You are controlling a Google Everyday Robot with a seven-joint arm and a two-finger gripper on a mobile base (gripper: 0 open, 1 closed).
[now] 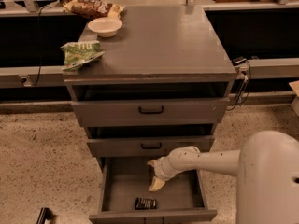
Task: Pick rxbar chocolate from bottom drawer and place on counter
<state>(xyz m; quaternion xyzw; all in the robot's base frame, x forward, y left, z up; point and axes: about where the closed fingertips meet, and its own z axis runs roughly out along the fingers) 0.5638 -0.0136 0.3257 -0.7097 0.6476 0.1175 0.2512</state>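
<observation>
The rxbar chocolate (pixel 145 203), a small flat black wrapper with white lettering, lies on the floor of the open bottom drawer (pixel 112 190), near its front edge. My gripper (pixel 156 184) hangs over the middle of that drawer, pointing down, just above and a little to the right of the bar and apart from it. My white arm reaches in from the lower right. The counter (pixel 163 41) is the grey top of the cabinet.
On the counter's left side lie a green snack bag (pixel 79 53), a white bowl (pixel 105 26) and a brown snack bag (pixel 91 7). Two shallower drawers with black handles (pixel 151 109) sit slightly open above the bottom drawer. Speckled floor surrounds the cabinet.
</observation>
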